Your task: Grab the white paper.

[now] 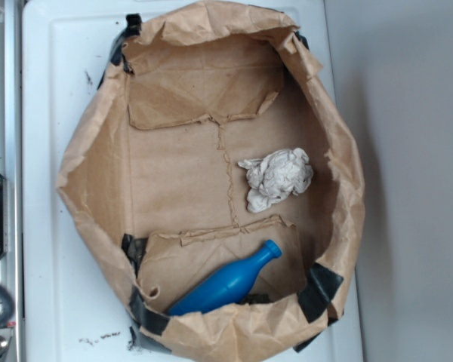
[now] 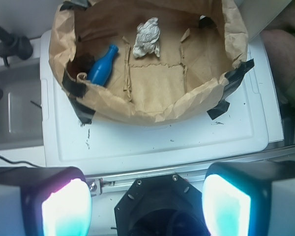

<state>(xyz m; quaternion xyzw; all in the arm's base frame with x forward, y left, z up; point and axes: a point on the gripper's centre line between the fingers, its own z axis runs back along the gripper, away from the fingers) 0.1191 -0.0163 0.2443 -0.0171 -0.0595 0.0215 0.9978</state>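
Note:
The white paper (image 1: 278, 178) is an off-white crumpled wad lying on the floor of the opened brown paper bag (image 1: 90, 158), right of the middle. It also shows in the wrist view (image 2: 147, 37), at the far side of the bag (image 2: 152, 108). My gripper (image 2: 146, 204) is open and empty, its two glowing pads (image 2: 67, 209) wide apart. It hangs well short of the bag, over the robot's black base. The gripper does not show in the exterior view.
A blue plastic bottle (image 1: 225, 283) lies on its side in the bag near its front wall; it also shows in the wrist view (image 2: 102, 66). The bag sits on a white tray (image 1: 49, 90), held by black tape (image 1: 321, 290). A metal rail (image 2: 187, 169) runs by the tray's edge.

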